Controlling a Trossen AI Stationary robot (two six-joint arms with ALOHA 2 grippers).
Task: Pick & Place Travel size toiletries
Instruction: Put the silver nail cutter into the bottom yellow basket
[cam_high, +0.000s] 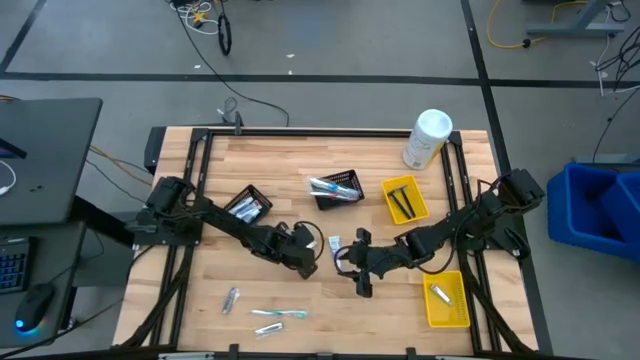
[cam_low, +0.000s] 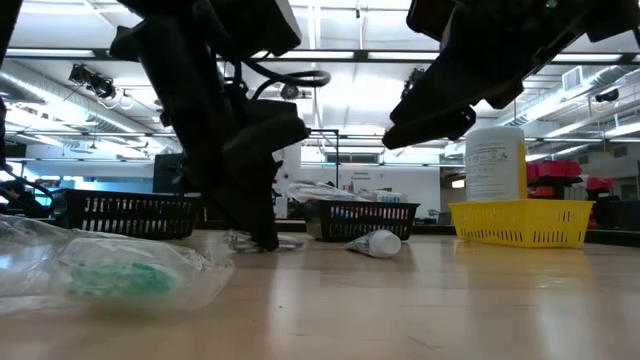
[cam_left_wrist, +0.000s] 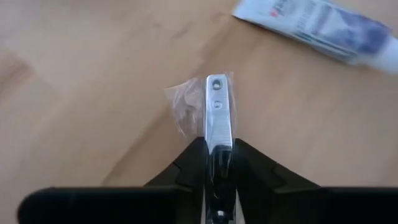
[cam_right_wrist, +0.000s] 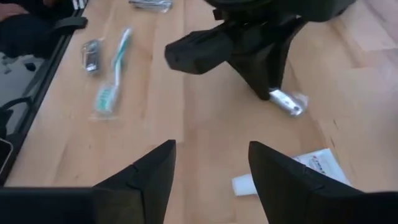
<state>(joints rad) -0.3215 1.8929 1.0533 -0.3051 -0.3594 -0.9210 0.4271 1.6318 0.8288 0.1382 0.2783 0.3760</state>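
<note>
- High view: pale wood table (cam_high: 250, 150) on grey floor; left gripper (cam_high: 306, 262) and right gripper (cam_high: 362, 283) at mid-table. Two black baskets, two yellow trays (cam_high: 445, 305), one white canister (cam_high: 426, 138).
- Low view: toothpaste tube (cam_low: 374, 243) lying past the lowered claw; lit workshop behind.
- Left wrist view: fingers (cam_left_wrist: 193, 165) clamped on one silvery clipper (cam_left_wrist: 217, 112) in clear wrap, the tube just beyond.
- Right wrist view: spread wide, holding nothing; beyond, one wrapped toothbrush (cam_right_wrist: 112, 81).

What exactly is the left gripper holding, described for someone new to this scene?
Near the middle of the wooden table, the left gripper is shut on a small silver nail clipper in a clear wrapper. The toothpaste tube beside it is white and blue, not metal.
</note>
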